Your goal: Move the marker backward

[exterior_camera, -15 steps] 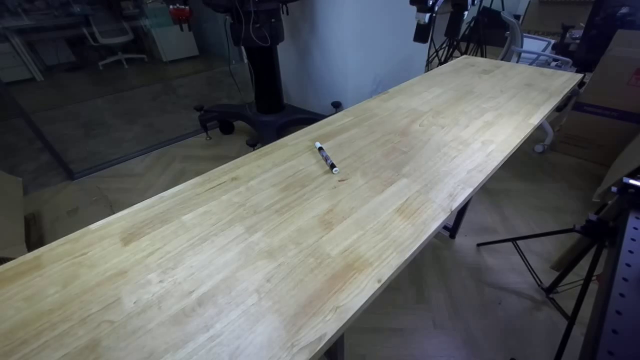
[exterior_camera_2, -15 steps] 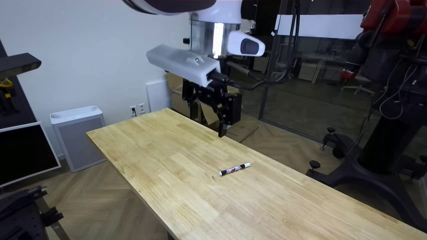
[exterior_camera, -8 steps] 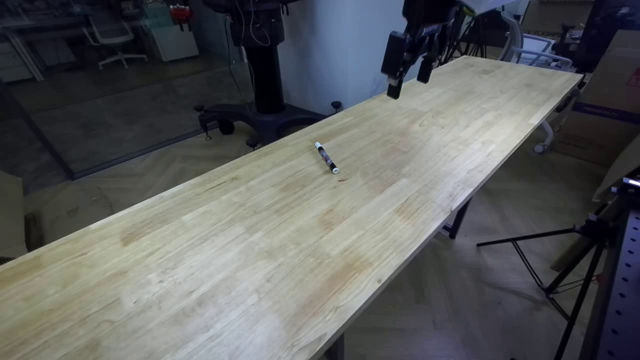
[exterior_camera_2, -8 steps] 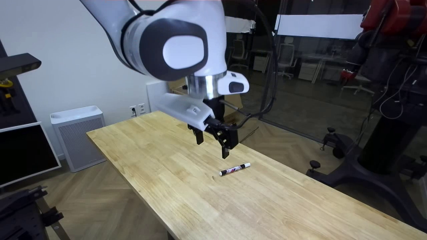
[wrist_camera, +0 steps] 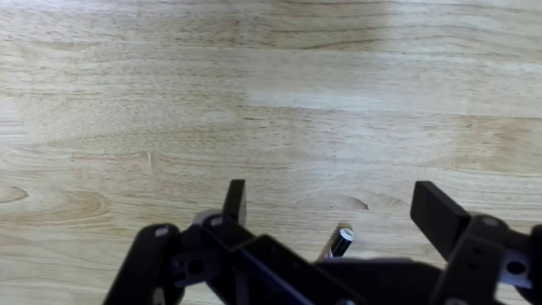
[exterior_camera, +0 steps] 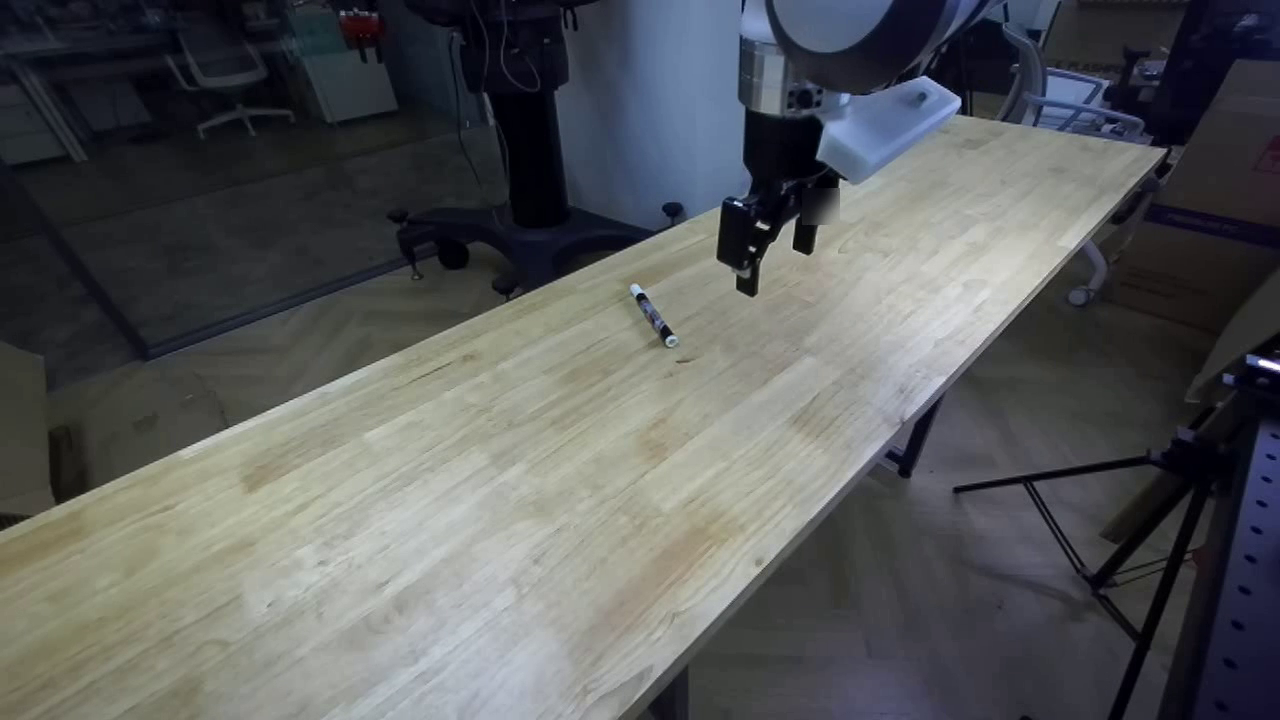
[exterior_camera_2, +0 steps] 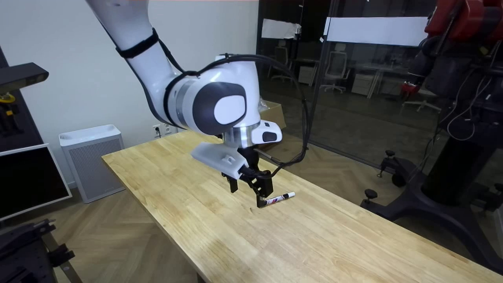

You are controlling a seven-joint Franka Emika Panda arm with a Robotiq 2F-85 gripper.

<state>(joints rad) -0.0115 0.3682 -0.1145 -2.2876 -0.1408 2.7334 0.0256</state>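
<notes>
Okay, so on the left of your wrist view there's one finger (wrist_camera: 233, 203), then one end of the marker (wrist_camera: 340, 244), lying on the worktop (wrist_camera: 203, 101) with the rest hidden behind your tool (wrist_camera: 328, 197), then the opposite finger (wrist_camera: 438, 216) on the right, well apart from the first. So your tool's spread wide with nothing gripped, and seemingly hanging above the worktop. I'd slide toward the bottom of that view before dropping, otherwise you'd probably catch just that end, if anything. Twist a touch so the fingers straddle the marker squarely, go straight down, squeeze gently; it's round, so a sideways bump could roll it. Can't tell which way "backward" is here, so settle that first.
</notes>
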